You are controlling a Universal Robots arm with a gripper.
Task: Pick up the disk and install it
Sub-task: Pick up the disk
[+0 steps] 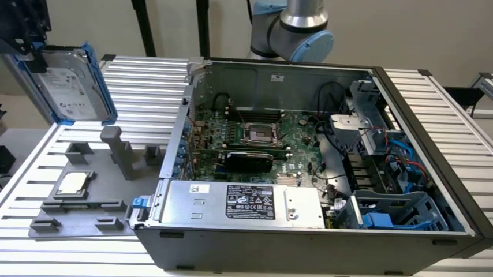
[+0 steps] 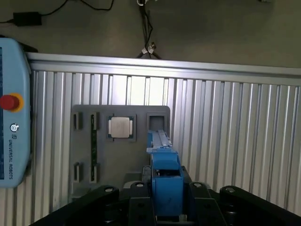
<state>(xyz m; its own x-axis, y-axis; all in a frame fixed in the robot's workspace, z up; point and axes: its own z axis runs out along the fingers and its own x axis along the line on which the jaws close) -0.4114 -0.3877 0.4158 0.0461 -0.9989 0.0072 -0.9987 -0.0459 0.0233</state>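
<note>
Claw (image 2: 167, 207) clenched on blue rail (image 2: 164, 174) of disk (image 1: 73, 86), upright at exterior view's left. Likely rigid, weighty, shock-fragile; rails safest hold.

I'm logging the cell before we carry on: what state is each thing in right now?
the disk: upright, off the table, held by the gripper.
gripper: shut on the disk's blue carrier.
computer case: lying on its side, open, side panel off.
CPU chip: lying flat in a recess of the grey tray.
power-supply box: mounted inside the case.
</note>
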